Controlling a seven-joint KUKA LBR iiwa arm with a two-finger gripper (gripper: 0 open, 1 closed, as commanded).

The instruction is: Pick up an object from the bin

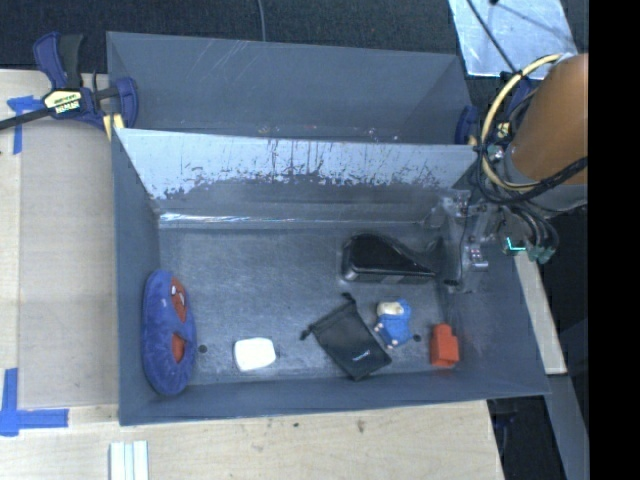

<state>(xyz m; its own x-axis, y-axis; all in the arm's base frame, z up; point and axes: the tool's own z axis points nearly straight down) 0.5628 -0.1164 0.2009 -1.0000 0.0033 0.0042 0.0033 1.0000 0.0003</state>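
Observation:
My gripper hangs low at the right side of the bin, close to the right wall. Directly to its left lies a glossy black wedge-shaped object, whose right end reaches up to the gripper. Just below the gripper on the bin floor rests a small orange-red block. A small blue and white thing lies left of that block, against a flat black pouch.
A small white block lies near the front wall. A blue fuzzy oval thing with orange spots rests along the left wall. The arm with its orange cover and cables comes in over the right rim.

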